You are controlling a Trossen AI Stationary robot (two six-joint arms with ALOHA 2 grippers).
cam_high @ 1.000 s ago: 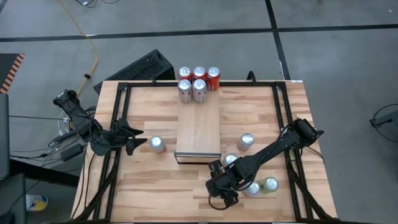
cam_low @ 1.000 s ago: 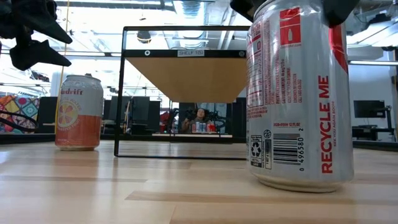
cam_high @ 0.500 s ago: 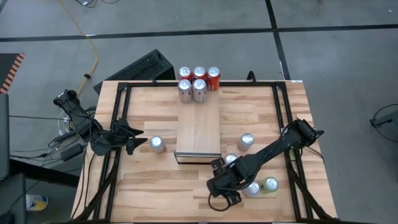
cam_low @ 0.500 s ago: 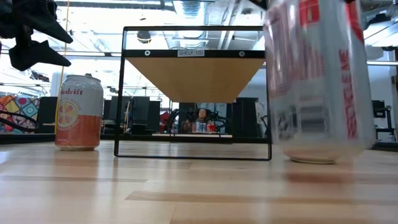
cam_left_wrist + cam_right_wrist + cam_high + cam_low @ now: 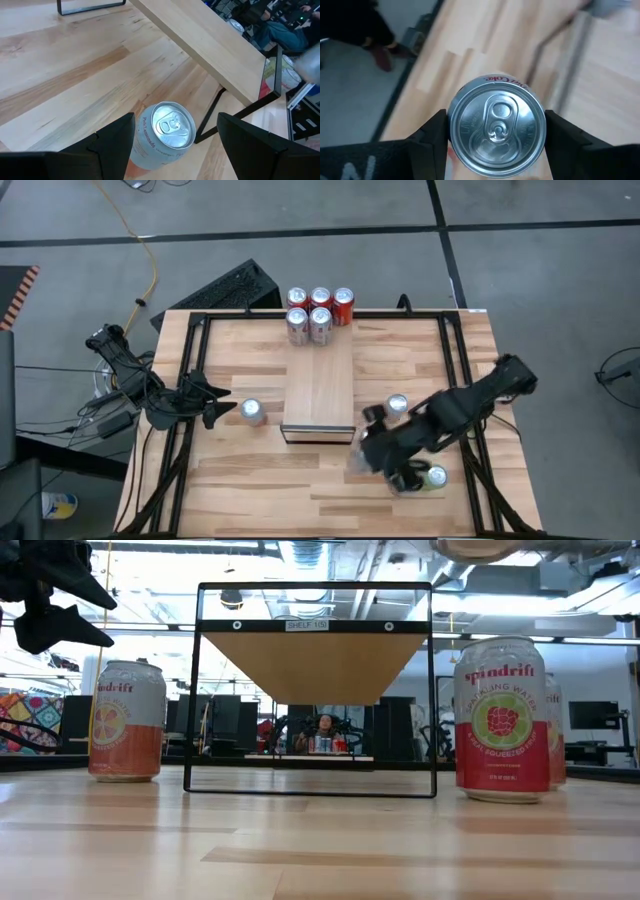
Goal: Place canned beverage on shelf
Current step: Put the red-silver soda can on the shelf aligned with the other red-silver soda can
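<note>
right claw: clamped on silver Diet Coke can, lifted near wood-topped shelf | left claw: fingers apart, empty

From above, the lifted can is a pale smear beside the right tool; low down, only its base shows, the rest cut off.

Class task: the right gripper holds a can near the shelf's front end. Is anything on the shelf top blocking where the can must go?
Nothing visible does. The can sits between the right gripper's jaws, and the shelf top is bare except for the cans at its far end.
</note>
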